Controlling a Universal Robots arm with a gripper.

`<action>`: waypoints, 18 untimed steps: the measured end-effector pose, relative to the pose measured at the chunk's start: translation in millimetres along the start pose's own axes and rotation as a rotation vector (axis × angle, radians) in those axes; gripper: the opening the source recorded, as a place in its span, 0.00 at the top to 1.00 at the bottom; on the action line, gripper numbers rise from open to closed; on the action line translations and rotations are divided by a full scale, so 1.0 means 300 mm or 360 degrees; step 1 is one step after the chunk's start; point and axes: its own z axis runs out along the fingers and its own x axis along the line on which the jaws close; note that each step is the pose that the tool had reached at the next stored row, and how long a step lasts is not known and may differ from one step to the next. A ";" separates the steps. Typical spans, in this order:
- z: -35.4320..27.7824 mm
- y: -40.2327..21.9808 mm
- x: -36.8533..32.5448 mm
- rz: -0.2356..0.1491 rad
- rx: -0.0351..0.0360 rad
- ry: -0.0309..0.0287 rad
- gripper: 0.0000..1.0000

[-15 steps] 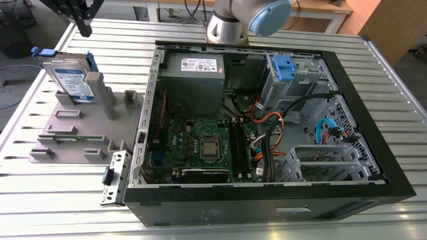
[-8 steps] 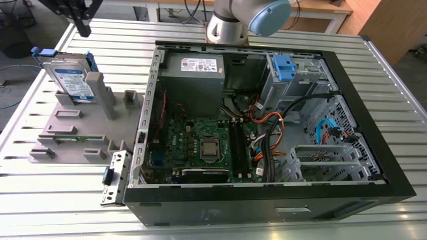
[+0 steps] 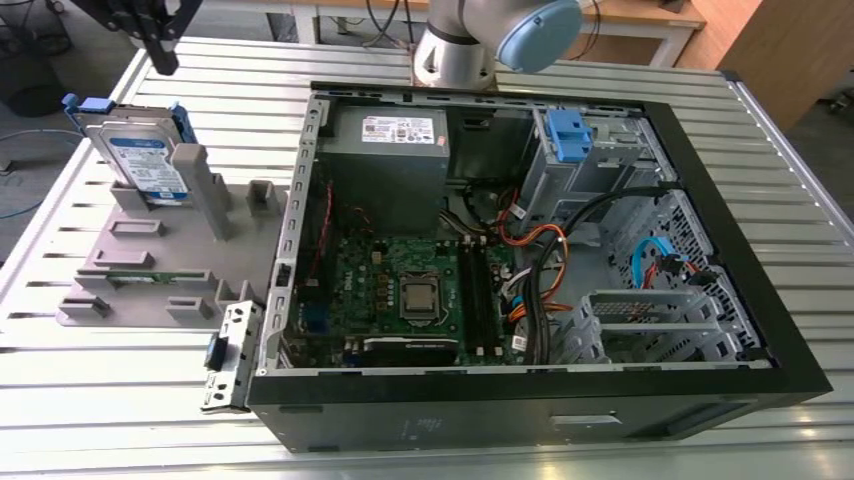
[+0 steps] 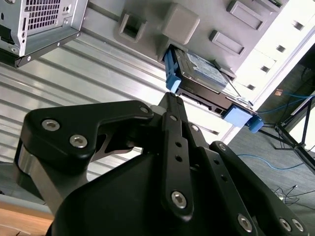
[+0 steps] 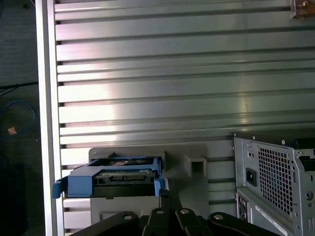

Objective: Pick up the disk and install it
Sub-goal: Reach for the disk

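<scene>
Fingers together, over upright disk, apart

Slatted aluminium table with grey holder tray beside open computer case.

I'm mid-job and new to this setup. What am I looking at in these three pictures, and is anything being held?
One robot arm works over a ribbed metal table. The exterior view looks on from off the arm; both wrist views ride near the gripper. On the table lie an open computer case and, at the exterior view's left, a grey holder with the disk standing in it. The gripper hangs near the disk, apart from it, shut and holding nothing.
</scene>
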 end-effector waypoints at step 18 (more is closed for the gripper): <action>0.000 -0.015 0.023 -0.0002 0.0000 0.00001 0.89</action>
